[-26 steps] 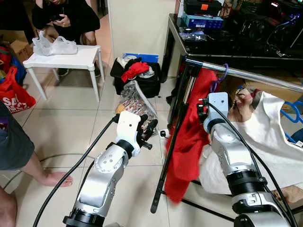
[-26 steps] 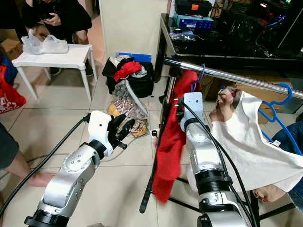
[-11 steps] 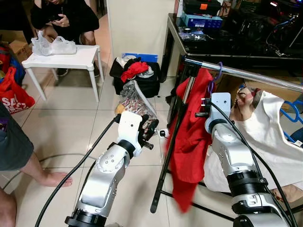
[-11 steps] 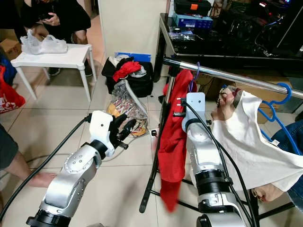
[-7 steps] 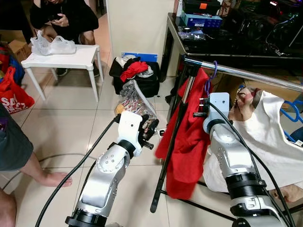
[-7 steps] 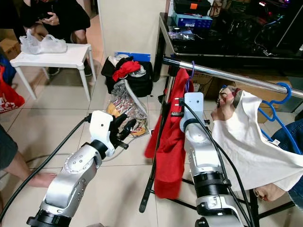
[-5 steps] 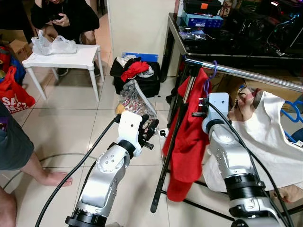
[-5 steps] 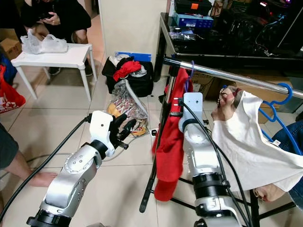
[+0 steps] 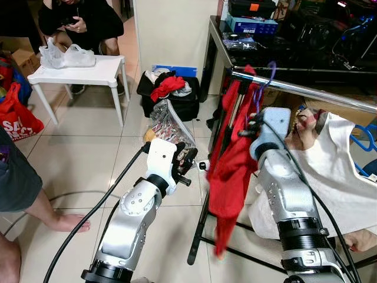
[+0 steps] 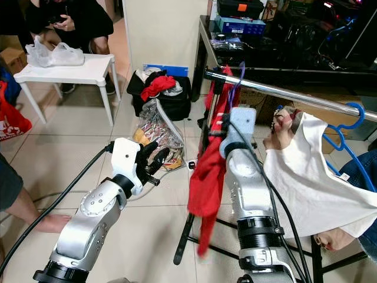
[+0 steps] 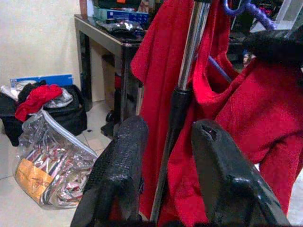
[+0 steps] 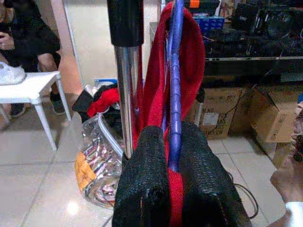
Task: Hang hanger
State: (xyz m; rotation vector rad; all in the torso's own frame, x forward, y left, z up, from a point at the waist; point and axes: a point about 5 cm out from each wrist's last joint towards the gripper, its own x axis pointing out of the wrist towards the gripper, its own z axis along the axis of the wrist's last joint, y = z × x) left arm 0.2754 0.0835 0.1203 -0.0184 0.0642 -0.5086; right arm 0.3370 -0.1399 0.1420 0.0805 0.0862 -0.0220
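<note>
Up it goes: my right gripper (image 12: 171,189) has lifted the purple plastic hanger (image 12: 174,90) higher, and the red fleece garment (image 9: 232,171) on it has risen at the top but hangs against the rack's post. My fingers (image 12: 144,189) are clamped on the hanger's stem, its hook (image 9: 268,73) right at the shiny steel rail (image 9: 318,94), beside the rack's upright post (image 12: 125,71). My left gripper (image 11: 165,165) waits low with fingers spread, holding nothing.

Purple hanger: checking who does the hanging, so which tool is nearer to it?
Right. The right tool is shut on the purple hanger at the rail; the left tool hangs open lower down, left of the rack.
</note>
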